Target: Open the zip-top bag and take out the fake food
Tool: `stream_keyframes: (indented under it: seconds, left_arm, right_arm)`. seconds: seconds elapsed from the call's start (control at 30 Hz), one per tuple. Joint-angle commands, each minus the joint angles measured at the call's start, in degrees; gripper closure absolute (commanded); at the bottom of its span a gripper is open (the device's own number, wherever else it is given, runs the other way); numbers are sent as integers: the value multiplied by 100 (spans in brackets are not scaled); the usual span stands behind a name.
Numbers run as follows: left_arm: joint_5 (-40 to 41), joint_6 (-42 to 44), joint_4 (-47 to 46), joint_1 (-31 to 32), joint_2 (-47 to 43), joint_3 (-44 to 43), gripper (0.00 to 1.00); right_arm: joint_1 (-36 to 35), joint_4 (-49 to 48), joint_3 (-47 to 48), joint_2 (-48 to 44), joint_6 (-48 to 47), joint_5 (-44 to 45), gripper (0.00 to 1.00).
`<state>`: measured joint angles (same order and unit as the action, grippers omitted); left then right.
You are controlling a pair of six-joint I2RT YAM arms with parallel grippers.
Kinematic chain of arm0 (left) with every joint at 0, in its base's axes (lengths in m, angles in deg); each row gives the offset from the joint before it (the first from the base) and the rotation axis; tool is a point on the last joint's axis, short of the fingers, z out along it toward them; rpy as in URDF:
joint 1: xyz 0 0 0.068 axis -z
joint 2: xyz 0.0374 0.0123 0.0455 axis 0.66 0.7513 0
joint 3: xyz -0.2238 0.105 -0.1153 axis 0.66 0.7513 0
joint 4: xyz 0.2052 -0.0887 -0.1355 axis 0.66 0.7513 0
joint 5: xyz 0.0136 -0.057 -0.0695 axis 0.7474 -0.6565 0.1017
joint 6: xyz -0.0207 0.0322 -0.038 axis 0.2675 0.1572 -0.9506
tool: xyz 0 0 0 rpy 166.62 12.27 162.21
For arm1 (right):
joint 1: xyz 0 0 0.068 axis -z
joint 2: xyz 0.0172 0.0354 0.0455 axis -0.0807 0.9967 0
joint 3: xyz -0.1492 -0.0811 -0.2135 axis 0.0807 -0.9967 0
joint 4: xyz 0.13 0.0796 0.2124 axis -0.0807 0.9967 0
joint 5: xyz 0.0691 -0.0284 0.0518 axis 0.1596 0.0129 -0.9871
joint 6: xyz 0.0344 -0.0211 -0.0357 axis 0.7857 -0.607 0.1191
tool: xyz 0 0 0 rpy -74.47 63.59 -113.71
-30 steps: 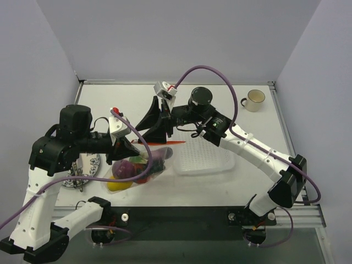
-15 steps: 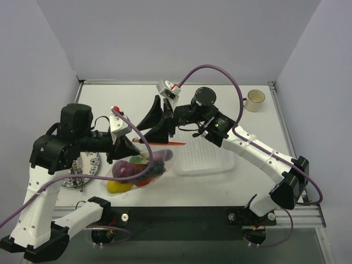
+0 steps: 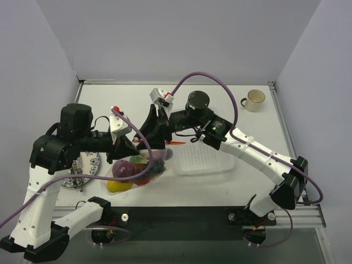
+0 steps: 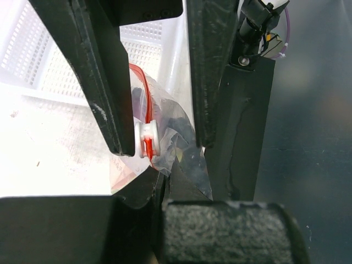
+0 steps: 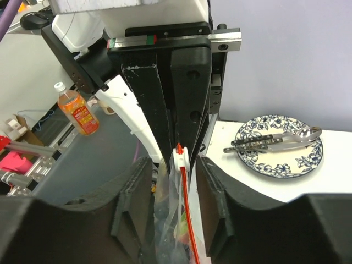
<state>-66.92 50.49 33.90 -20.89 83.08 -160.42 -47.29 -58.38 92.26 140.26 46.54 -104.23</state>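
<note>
L gripper (image 4: 165, 182) clamping tight on clear crinkly zip-top bag (image 4: 171, 118), R gripper (image 5: 173, 170) fingers standing apart, straddling its white slider (image 4: 147, 140), orange plastic bottle (image 5: 78, 113) sitting beyond fingertips, label illegible

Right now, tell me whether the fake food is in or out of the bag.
In: the fake food shows through the zip-top bag; the white basket holds none.
</note>
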Motion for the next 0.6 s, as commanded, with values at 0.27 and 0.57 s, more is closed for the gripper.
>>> stream_keyframes:
  seconds: [0.27,0.57]
  left_arm:
    - [-225,83,-176,-10,-111,-112,100]
    - [-199,101,-150,-10,-129,-120,100]
  right_arm:
    - [-37,-343,416,73,-99,-12,71]
    - [-2,-370,381,56,-116,5,95]
